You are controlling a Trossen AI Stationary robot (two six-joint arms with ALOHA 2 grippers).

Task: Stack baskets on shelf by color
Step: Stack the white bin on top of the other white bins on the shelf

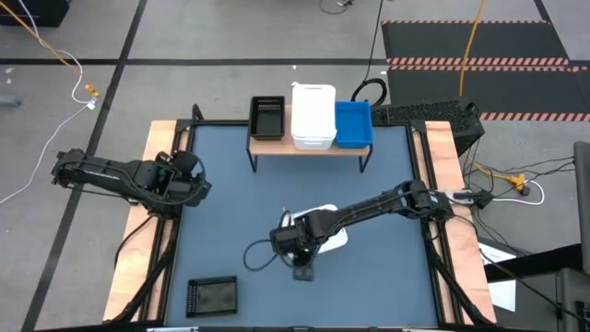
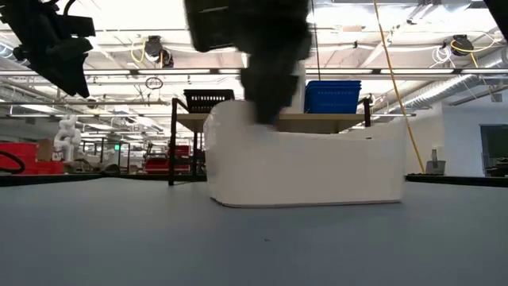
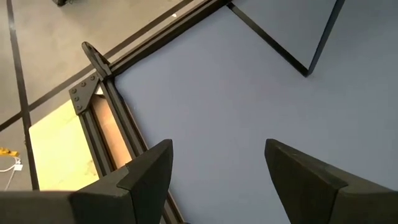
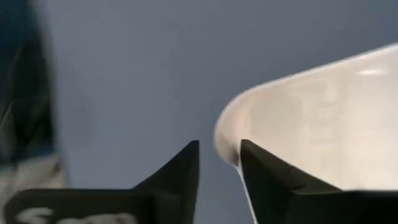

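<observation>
A white basket (image 2: 317, 167) rests with its base on the blue-grey mat near the table's middle; in the high view my right arm covers most of it (image 1: 336, 242). My right gripper (image 4: 219, 146) reaches down over one rounded corner of its rim, open with a narrow gap, one finger (image 4: 267, 180) over the inside and the other (image 4: 183, 174) outside. The shelf (image 1: 277, 146) at the far edge carries a black basket (image 1: 267, 117), a white basket (image 1: 313, 115) and a blue basket (image 1: 354, 124). My left gripper (image 3: 217, 149) hangs open above the mat's left side, with nothing between its fingers. My right gripper straddles the white basket's rim at a rounded corner (image 4: 225, 144), coming from above and slanting down. Mat shows between the rim and the outer finger. I cannot tell whether the inner finger touches the wall. The basket sits on the mat.
Another black basket (image 1: 212, 295) lies on the mat near the front left corner. Bare mat (image 1: 240, 212) stretches between the shelf and the white basket. Wooden table strips and black frame rails (image 3: 102, 112) run along both sides.
</observation>
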